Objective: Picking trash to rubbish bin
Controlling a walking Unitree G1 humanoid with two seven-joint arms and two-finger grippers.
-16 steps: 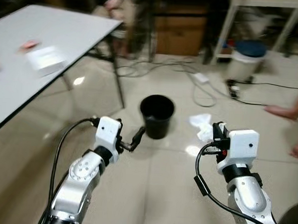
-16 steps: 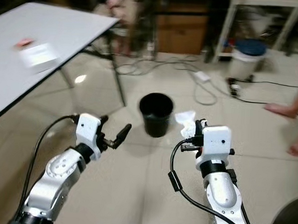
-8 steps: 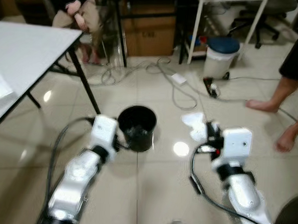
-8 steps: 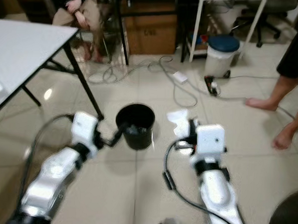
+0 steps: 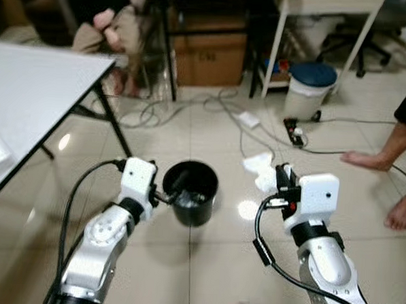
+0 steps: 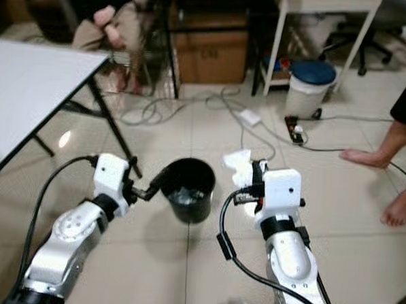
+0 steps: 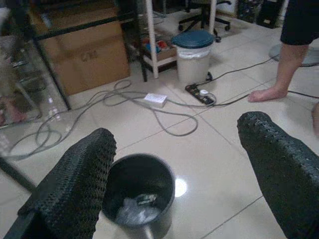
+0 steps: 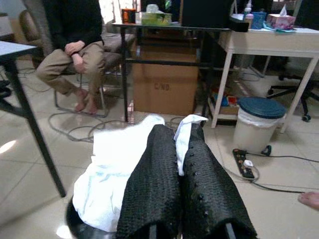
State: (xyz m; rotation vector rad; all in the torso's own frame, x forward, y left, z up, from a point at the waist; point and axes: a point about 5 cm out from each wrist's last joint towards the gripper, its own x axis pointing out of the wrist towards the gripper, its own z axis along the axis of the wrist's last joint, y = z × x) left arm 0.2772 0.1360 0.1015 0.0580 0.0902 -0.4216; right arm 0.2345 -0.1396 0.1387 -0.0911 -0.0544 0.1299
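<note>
Floor: glossy beige tile (image 5: 210, 275), cables (image 5: 192, 107) strewn at upper centre. White table (image 5: 36, 95) upper left; cardboard box (image 5: 211, 57) under a desk; lidded pail (image 5: 308, 89) upper right. I see a bare foot (image 5: 366, 159) at right edge.
Black bin (image 5: 191, 191), frame centre, upright, mouth up, scraps inside.
Left gripper (image 7: 174, 164): fingers spread wide, empty, well above and short of the bin.
Right gripper (image 8: 177, 149): pinched tight on white tissue (image 8: 117, 169), right of the bin.

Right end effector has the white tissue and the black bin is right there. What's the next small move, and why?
Probably shift the right end effector toward the robot's left until the white tissue is over the black bin's opening, then release. The tissue sits clamped between shut fingers, beside the bin's rim rather than over it. The open left end effector is well above and short of the bin.
</note>
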